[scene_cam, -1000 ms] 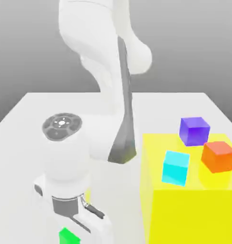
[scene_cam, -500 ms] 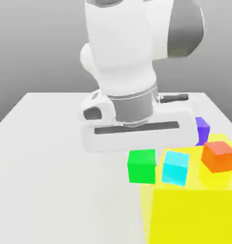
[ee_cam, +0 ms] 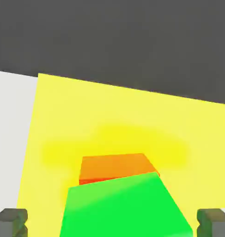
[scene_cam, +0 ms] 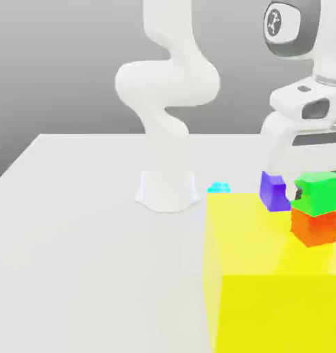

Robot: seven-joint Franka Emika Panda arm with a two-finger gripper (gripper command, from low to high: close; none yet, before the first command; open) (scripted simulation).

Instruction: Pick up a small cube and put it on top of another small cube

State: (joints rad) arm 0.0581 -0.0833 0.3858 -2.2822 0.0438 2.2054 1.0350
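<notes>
The tool (ee_cam: 112,224) is standing wide open, its two dark fingertips (ee_cam: 11,221) showing apart on either side of the green cube (scene_cam: 319,192) with a clear gap to each face, so it is gripping nothing. In the exterior view the white hand is hanging directly over the stack, at that view's right edge.

The green cube is sitting on top of the orange cube (scene_cam: 315,227), the two touching and roughly square to each other; the hand view shows the green one overlapping most of the orange top, with a strip of orange face showing beyond it. The orange cube is resting on the top of the big yellow block (scene_cam: 260,276), toward the exterior view's right.

Just beside the stack, toward the exterior view's left and a little farther back, the purple cube (scene_cam: 274,190) is standing on the same yellow top. Farther still, at the block's back corner, a sliver of the cyan cube (scene_cam: 219,187) is peeking over the edge.

The yellow block is sitting on the pale bench (scene_cam: 87,241). Beyond it, the arm's white base (scene_cam: 168,189) is rising from the bench in front of a grey backdrop.
</notes>
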